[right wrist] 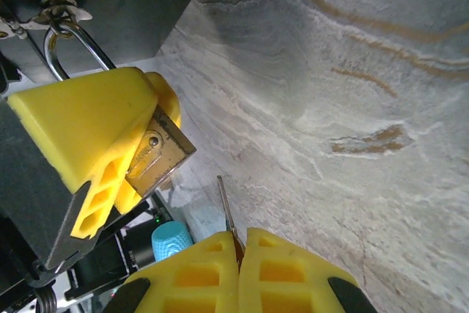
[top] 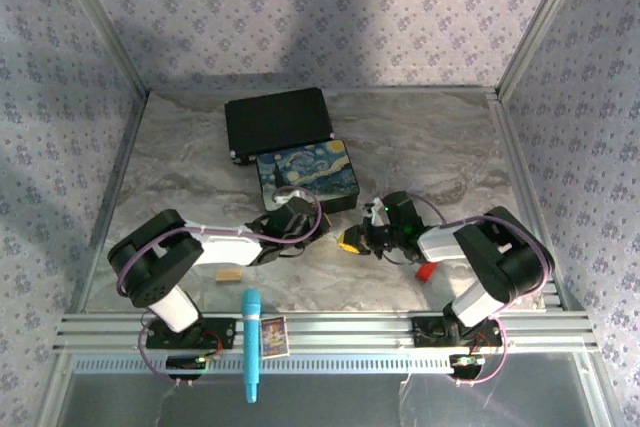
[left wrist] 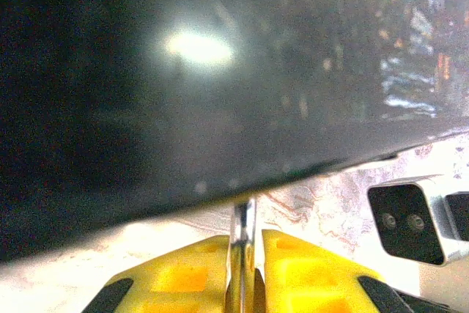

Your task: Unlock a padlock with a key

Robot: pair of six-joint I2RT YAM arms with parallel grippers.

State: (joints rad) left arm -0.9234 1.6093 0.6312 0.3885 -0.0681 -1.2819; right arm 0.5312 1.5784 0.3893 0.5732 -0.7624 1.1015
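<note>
While the left tool (left wrist: 245,245) clamps the padlock (right wrist: 157,153), right tool (right wrist: 238,251) pinching the key (right wrist: 225,207), tip just beside padlock, apart.

From high up behind the arms, we look down on the whole table (top: 180,162), far from everything. The left wrist camera sits very near the painted box (left wrist: 220,71), facing its dark side. The right wrist camera is close too, looking past its fingers (right wrist: 286,269) at the padlock (right wrist: 157,153). We find that same box and padlock from above as well, near the middle.
</note>
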